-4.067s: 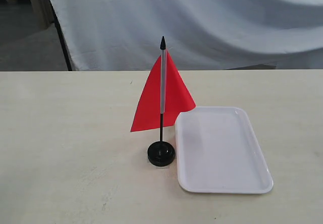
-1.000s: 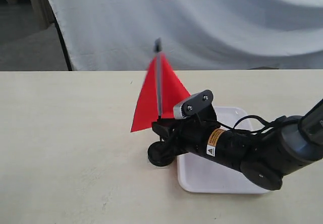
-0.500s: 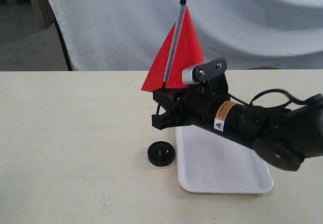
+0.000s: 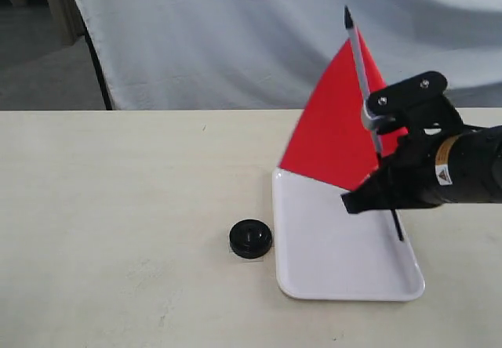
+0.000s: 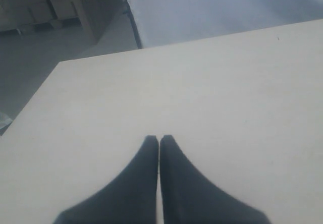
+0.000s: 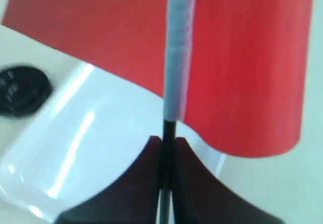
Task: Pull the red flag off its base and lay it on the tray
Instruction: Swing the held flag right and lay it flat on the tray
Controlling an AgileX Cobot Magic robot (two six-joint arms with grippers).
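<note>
My right gripper (image 4: pixel 375 195) is shut on the black pole of the red flag (image 4: pixel 333 132) and holds it in the air over the white tray (image 4: pixel 314 262), its pointed tip leaning up and left. In the right wrist view the pole runs between the fingers (image 6: pixel 146 173), with the red flag (image 6: pixel 237 57) and pale sleeve above, the tray (image 6: pixel 96 148) beneath. The black base (image 4: pixel 251 238) sits alone on the table left of the tray; it is blurred at the edge as the base (image 6: pixel 22 90). My left gripper (image 5: pixel 159 139) is shut, empty, over bare table.
A pale wooden table (image 4: pixel 118 207) carries everything. A grey-white cloth backdrop (image 4: pixel 274 34) hangs behind its far edge. The left wrist view shows the table's far corner (image 5: pixel 63 65) and floor beyond.
The right gripper closed on the pole, pulled the flag up out of the base, then carried it right over the tray. The base stayed put.
</note>
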